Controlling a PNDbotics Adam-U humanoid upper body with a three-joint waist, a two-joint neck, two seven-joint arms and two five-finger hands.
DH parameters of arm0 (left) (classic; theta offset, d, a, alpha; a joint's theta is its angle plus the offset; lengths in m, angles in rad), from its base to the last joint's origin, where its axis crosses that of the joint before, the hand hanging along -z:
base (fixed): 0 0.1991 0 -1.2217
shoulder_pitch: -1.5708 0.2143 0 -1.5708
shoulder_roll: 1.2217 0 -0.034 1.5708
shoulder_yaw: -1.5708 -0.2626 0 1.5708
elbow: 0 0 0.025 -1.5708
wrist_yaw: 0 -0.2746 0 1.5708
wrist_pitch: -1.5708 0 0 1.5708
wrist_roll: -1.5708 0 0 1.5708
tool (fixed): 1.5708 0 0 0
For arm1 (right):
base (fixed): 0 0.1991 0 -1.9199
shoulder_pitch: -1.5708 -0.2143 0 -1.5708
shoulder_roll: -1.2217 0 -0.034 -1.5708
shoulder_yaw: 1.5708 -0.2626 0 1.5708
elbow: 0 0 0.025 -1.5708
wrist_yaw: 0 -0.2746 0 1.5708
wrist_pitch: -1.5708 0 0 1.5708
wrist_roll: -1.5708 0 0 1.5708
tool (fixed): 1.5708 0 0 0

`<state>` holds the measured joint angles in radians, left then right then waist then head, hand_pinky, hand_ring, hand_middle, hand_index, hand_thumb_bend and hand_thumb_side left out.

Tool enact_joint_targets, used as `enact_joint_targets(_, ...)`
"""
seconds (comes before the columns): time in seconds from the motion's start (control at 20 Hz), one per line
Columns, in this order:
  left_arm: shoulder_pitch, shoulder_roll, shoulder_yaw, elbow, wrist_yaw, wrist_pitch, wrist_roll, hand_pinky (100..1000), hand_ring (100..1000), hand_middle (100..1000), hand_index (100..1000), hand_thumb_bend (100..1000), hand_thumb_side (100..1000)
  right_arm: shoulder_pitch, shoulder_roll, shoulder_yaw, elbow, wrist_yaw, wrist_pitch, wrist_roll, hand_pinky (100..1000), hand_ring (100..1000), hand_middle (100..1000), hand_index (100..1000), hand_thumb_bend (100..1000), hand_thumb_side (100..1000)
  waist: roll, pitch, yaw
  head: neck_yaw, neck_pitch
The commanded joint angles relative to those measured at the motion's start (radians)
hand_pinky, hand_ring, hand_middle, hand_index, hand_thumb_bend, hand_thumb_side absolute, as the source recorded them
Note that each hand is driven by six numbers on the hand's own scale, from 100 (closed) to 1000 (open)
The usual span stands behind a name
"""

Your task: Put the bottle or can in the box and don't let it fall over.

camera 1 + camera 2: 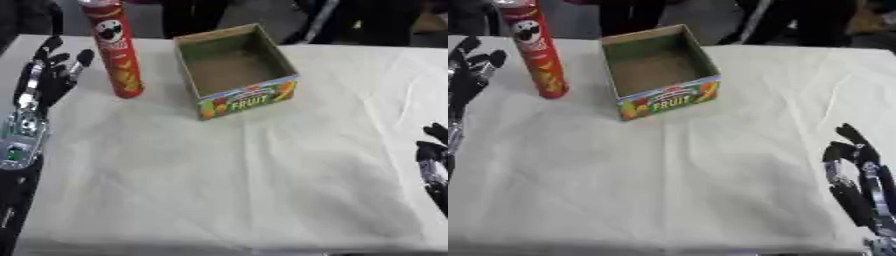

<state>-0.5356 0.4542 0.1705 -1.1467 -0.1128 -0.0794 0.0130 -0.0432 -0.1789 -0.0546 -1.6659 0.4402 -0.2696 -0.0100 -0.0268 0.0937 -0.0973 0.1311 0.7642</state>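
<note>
One tall red can (115, 48) stands upright near the far left corner of the tabletop (262, 170), which is covered in a pale cloth. Just to its right, apart from it, sits an open cardboard box (234, 70) with fruit printing on its front; nothing shows inside it. The left hand (48, 72) hovers at the left edge beside the can, fingers curved and slightly spread, holding nothing and not touching the can. The right hand (855, 175) hovers near the right edge toward the near corner, fingers relaxed and pointing up, also holding nothing.

By the look of it the task is at its start: the reach for the can, with no grasp made. The next move calls for the left hand to close round the can's body, probably low enough to keep it steady, then lift it clear of the box's wall and set it down upright on the box floor.
</note>
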Motion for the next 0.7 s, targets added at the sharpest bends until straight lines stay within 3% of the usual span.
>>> enact_joint_targets(0.05,-0.057,0.051,-0.012,0.059,0.0,-0.013,0.005,934,920,965,1000,679,676,-0.007,-0.01,0.001,-0.009,-0.006,-0.002,0.006,845,833,910,1000,100,877,-0.006,-0.022,-0.004,0.005,0.004)
enact_joint_targets(0.7,-0.205,0.098,-0.062,0.228,-0.031,-0.061,-0.004,933,920,963,1000,683,715,-0.017,-0.009,0.009,-0.011,-0.01,-0.004,0.014,845,833,912,1000,100,879,-0.01,-0.006,-0.026,0.009,-0.004)
